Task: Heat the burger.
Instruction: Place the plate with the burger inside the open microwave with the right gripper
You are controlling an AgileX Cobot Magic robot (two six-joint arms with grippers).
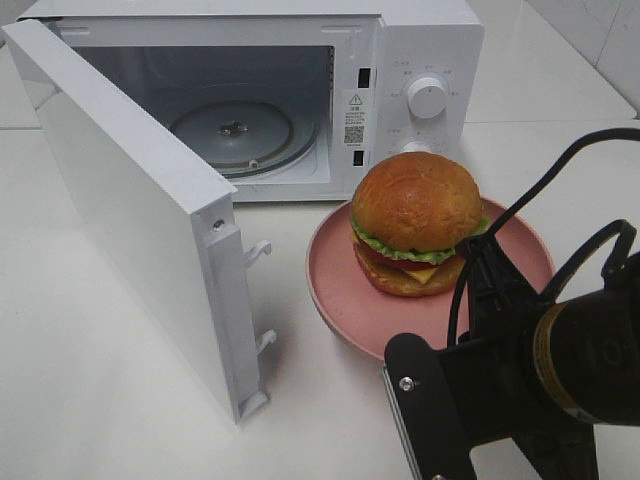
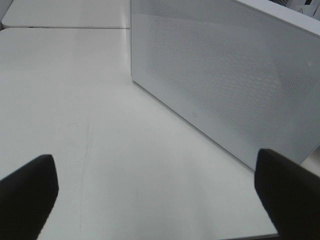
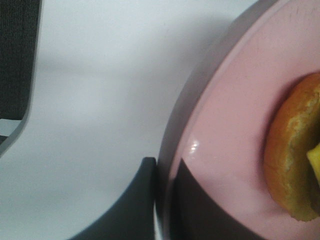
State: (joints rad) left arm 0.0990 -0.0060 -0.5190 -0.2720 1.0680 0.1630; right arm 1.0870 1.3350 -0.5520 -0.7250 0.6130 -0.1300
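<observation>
The burger (image 1: 415,222), with a golden domed bun, lettuce and cheese, sits on a pink plate (image 1: 335,275) in front of the open white microwave (image 1: 425,55). In the right wrist view my right gripper (image 3: 165,207) is shut on the pink plate's rim (image 3: 220,125), one finger above it and one below, with the burger's lower bun (image 3: 290,160) just beyond. My right arm (image 1: 520,360) fills the lower right of the high view. My left gripper (image 2: 157,200) is open and empty, facing the outer face of the microwave door (image 2: 225,85); it does not show in the high view.
The microwave door (image 1: 130,210) is swung wide open to the left, its latch hooks pointing at the plate. A glass turntable (image 1: 240,130) lies inside the cavity. Control knobs (image 1: 427,97) are on the right panel. Everything stands on a white tabletop (image 1: 90,400).
</observation>
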